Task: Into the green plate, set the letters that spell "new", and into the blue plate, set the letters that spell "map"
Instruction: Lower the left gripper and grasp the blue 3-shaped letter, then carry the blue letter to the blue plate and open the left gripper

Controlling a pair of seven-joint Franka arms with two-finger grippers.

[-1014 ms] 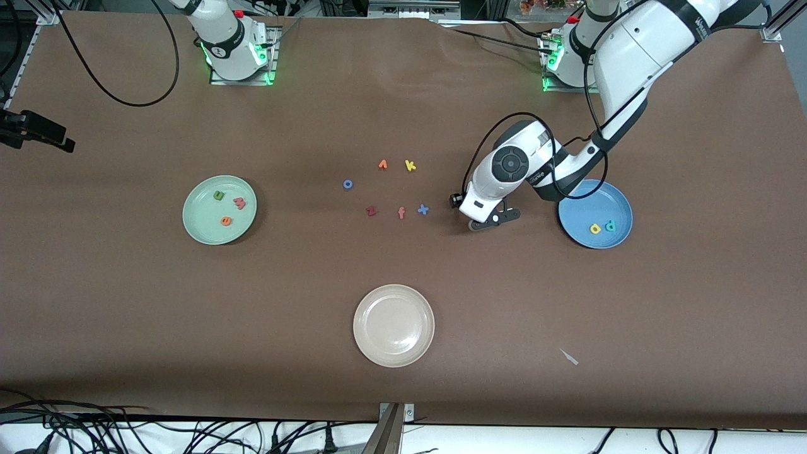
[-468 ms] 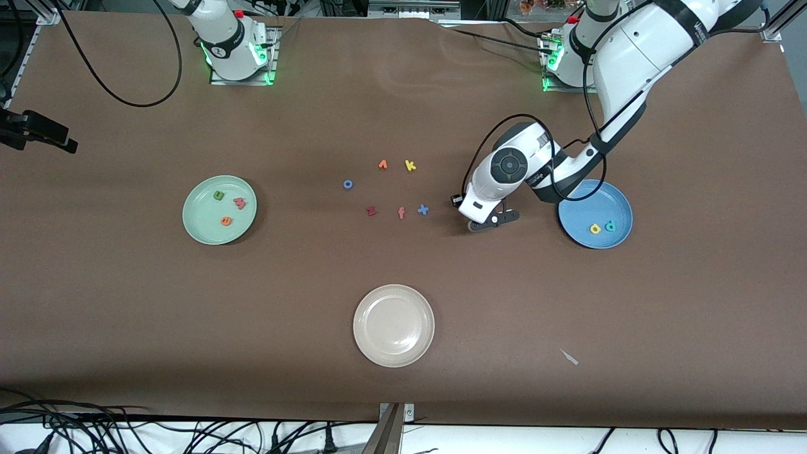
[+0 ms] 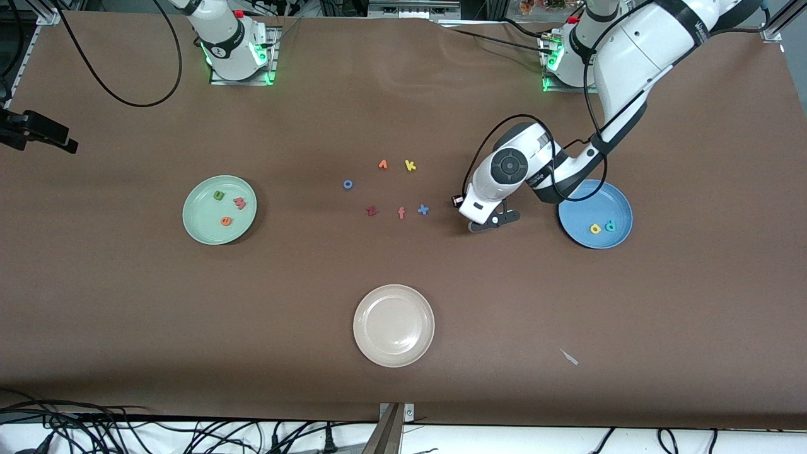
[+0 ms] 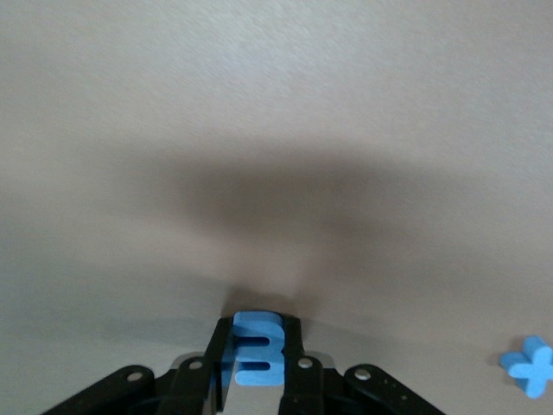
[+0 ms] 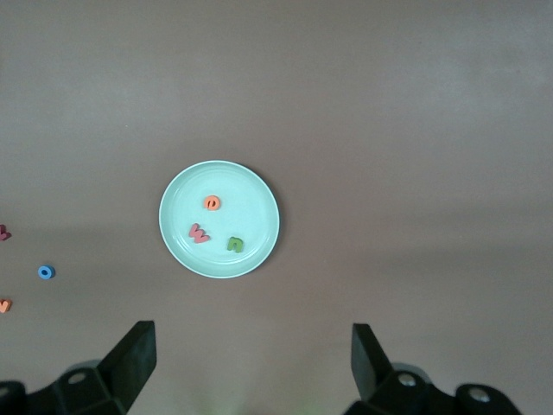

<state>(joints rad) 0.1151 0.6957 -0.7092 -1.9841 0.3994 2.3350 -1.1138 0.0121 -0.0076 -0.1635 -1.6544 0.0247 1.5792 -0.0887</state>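
The left gripper (image 4: 255, 380) is clamped on the blue "m" (image 4: 257, 347), low over the table at the blue plate's (image 3: 621, 205) 9 o'clock. The right gripper (image 5: 251, 367) hangs with fingers wide apart high up, off to the left of the green plate (image 5: 177, 229).

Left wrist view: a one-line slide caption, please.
Left claw shut on the blue "m" at the brown table, with the blue "x" lying nearby.

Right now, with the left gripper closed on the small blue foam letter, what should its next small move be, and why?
Probably lift straight up. The left gripper is shut on the blue foam "m" low at the brown table, between the blue "x" and the round blue plate, which holds only the yellow "a" and teal "p". Clearing the table first should let it carry over the rim.
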